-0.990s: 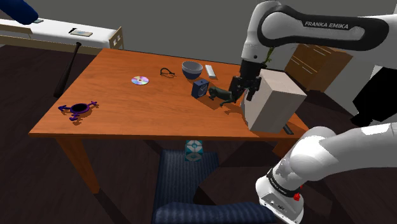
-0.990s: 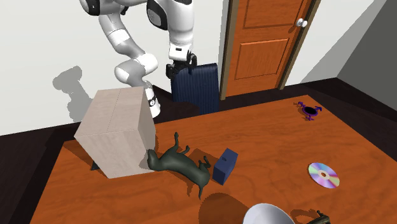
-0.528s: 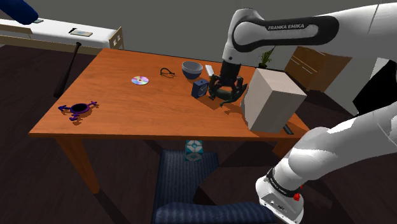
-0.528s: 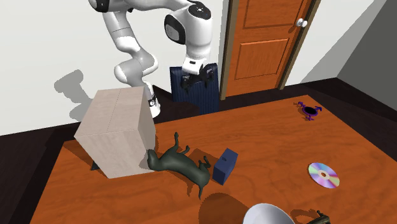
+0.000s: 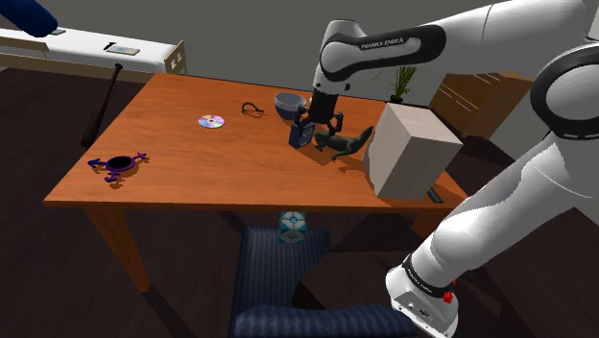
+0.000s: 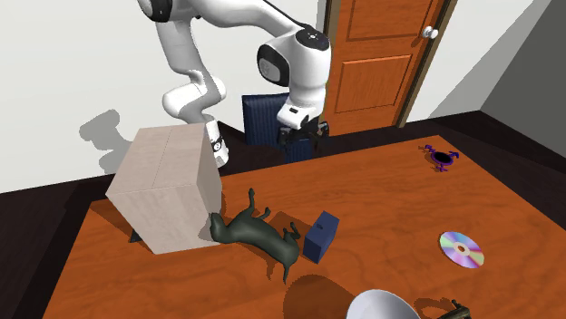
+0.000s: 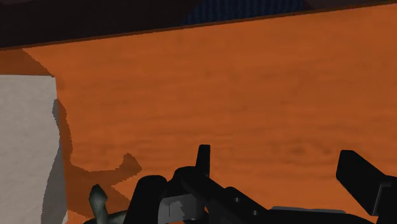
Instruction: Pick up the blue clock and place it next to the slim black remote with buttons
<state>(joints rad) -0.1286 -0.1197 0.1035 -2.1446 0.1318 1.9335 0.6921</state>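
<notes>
My gripper (image 5: 322, 125) hangs above the table (image 5: 192, 163) with fingers (image 7: 202, 159) apart, ready, I judge, to straddle the clock (image 5: 301, 132), which stands near the box (image 5: 413, 149), the dog (image 5: 344, 142) lying between them.

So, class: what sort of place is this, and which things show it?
Probably a room in a home, perhaps a dining room or study: a wooden table with a dark blue chair at it, a panelled wooden door and a wooden chest of drawers.
</notes>
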